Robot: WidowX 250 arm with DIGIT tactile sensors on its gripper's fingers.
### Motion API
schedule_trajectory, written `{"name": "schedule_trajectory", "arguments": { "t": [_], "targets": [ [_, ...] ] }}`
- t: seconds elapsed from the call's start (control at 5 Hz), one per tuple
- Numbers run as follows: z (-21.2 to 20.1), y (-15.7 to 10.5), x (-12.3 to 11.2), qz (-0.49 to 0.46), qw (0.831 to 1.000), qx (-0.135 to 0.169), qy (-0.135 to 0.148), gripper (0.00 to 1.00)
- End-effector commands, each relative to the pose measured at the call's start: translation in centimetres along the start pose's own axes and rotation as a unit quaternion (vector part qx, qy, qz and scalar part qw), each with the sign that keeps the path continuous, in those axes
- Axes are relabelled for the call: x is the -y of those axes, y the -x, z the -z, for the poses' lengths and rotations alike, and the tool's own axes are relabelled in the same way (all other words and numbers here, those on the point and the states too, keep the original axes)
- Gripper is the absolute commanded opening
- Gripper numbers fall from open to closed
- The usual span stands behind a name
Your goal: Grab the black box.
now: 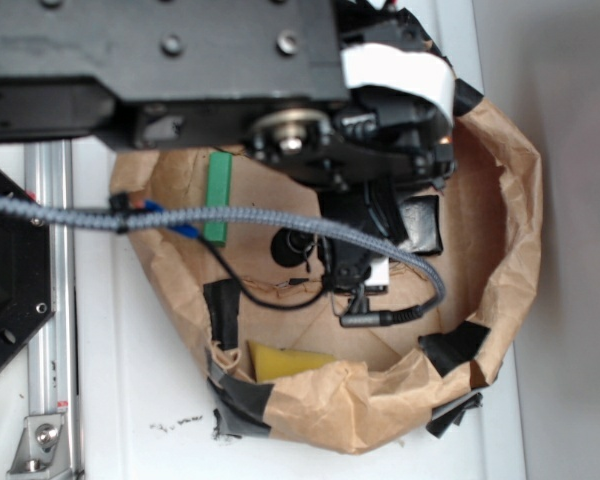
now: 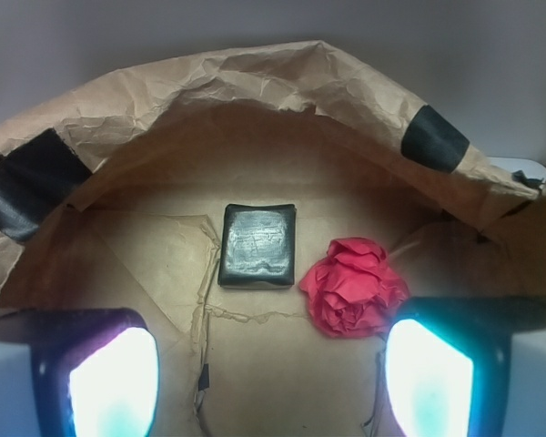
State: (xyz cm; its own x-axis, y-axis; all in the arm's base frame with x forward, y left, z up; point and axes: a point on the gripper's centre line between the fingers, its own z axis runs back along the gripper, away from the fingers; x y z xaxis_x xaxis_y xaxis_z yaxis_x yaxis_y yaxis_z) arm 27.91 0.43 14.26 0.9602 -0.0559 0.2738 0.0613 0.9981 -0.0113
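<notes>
The black box point(image 2: 258, 246) lies flat on the brown paper floor of the bag, glossy, with rounded corners. In the wrist view it sits ahead of my gripper point(image 2: 273, 382), slightly left of centre. My gripper is open and empty, with its glowing pads point(image 2: 114, 382) wide apart and short of the box. A red paper ball point(image 2: 353, 285) lies just right of the box, close to the right finger. In the exterior view the box point(image 1: 420, 222) shows right of the arm. My gripper is mostly hidden there under the arm.
The crumpled brown paper bag wall point(image 1: 510, 230) rings the workspace, patched with black tape point(image 2: 434, 138). Inside lie a green block point(image 1: 218, 197), a yellow piece point(image 1: 285, 360) and a black round object point(image 1: 290, 245). A cable point(image 1: 230, 215) crosses it. A black hexagonal plate point(image 1: 10, 270) sits left.
</notes>
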Motion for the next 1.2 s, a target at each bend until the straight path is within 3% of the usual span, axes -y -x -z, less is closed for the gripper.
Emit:
{"name": "schedule_trajectory", "arguments": {
  "t": [0.0, 0.2, 0.4, 0.6, 0.8, 1.0],
  "targets": [
    [4.6, -2.3, 0.5, 0.021, 0.998, 0.015, -0.056, 1.0],
    [8.5, -2.3, 0.9, 0.036, 0.999, -0.008, -0.014, 1.0],
    [10.9, -1.9, 1.1, 0.042, 0.998, -0.045, 0.002, 1.0],
    [12.6, -0.8, 1.0, 0.051, 0.996, -0.077, -0.02, 1.0],
    [14.2, 0.3, 1.6, 0.052, 0.992, -0.113, -0.014, 1.0],
    [14.4, 1.3, 2.6, 0.064, 0.99, -0.125, -0.01, 1.0]
  ]
}}
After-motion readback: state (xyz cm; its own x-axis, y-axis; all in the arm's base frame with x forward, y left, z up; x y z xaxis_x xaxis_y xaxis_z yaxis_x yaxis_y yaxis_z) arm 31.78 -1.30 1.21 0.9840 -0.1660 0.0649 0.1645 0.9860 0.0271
